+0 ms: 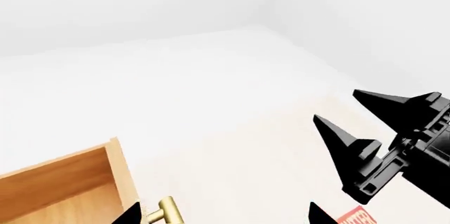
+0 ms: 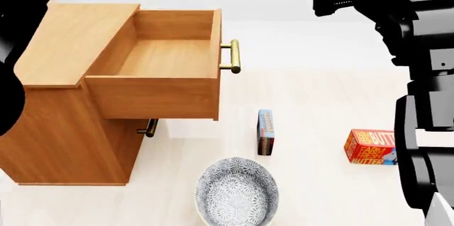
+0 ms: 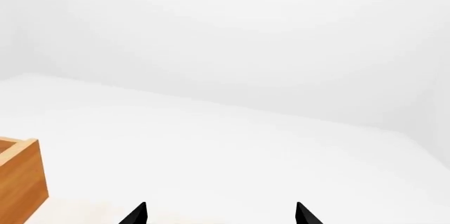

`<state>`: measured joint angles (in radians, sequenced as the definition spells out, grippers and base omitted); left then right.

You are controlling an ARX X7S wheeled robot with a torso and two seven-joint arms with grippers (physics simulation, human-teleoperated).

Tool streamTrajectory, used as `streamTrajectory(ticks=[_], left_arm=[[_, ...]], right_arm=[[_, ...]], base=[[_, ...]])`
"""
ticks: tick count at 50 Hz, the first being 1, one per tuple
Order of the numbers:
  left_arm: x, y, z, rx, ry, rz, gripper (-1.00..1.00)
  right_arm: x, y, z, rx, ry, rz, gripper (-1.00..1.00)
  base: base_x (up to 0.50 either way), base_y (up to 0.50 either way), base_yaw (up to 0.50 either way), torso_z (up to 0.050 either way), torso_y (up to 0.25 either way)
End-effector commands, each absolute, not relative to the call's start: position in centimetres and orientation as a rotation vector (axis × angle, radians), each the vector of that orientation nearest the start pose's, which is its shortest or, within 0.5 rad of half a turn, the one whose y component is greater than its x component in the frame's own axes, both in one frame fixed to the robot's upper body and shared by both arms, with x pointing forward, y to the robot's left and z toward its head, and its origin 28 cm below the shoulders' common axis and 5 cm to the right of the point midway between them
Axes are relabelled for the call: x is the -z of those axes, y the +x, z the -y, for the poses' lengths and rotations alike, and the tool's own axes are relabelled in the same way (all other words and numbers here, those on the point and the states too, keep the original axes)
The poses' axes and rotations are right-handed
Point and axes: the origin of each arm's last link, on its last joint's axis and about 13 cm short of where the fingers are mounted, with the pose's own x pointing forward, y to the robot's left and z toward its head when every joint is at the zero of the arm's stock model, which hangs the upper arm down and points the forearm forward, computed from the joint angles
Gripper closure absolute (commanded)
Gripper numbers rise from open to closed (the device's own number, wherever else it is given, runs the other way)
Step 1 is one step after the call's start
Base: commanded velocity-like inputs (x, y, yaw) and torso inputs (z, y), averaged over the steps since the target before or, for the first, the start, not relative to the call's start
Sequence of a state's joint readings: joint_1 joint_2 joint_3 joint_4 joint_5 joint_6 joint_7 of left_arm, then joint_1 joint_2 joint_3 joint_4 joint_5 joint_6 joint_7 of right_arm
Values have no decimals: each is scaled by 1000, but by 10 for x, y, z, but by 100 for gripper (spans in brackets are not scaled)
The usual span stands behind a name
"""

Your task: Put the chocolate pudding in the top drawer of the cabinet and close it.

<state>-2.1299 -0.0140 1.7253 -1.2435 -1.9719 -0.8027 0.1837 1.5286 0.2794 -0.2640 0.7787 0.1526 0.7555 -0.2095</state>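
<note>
**Top drawer stands open, pudding carton on the floor**

In the head view we see the cabinet (image 2: 67, 77) at the left, its top drawer (image 2: 167, 58) pulled well out and bare inside, the brass bar handle (image 2: 233, 56) on its front. Below it, 1 lower handle (image 2: 149, 127) peeks out from under the open box.

The chocolate pudding (image 2: 265, 131) stands on edge on the pale floor, at about 5 o'clock from the drawer front and well apart from it, untouched by either arm. A patterned bowl (image 2: 236, 193) sits near it at 7 o'clock from the carton. A red-orange butter box (image 2: 370, 147) lies at 3 o'clock from the pudding, next to the dark bulk of the right arm.

Our left gripper (image 1: 221, 214) shows only 2 black fingertips at the frame edge of its wrist view, set wide apart with nothing between them; the drawer corner and handle (image 1: 165, 212) lie just beside 1 tip. In that same view the right gripper (image 1: 372, 134) hangs in the air, its 2 pointed fingers spread and empty. The right wrist view confirms this: 2 tips (image 3: 137, 214) stand far apart, holding nothing, with a corner of the drawer (image 3: 21, 179) at 9 o'clock.
</note>
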Motion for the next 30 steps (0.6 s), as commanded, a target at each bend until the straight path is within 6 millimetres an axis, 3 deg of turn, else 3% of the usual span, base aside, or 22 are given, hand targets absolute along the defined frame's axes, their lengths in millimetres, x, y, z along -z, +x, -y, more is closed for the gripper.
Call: streamTrajectory(ticks=[1, 16, 30], left_arm=[[-447, 369, -187, 517, -69, -255, -100], [-444, 377, -241, 407, -53, -137, -100], [-429, 353, -283, 257, 0, 6, -100]], right_arm=[[-331, 399, 181, -50, -157, -59, -100], [-333, 388, 183, -63, -172, -61, -100], [-337, 366, 174, -178, -197, -178, -100]], base=[[0, 0, 0, 0, 0], [0, 0, 0, 0, 0], [0, 0, 0, 0, 0]])
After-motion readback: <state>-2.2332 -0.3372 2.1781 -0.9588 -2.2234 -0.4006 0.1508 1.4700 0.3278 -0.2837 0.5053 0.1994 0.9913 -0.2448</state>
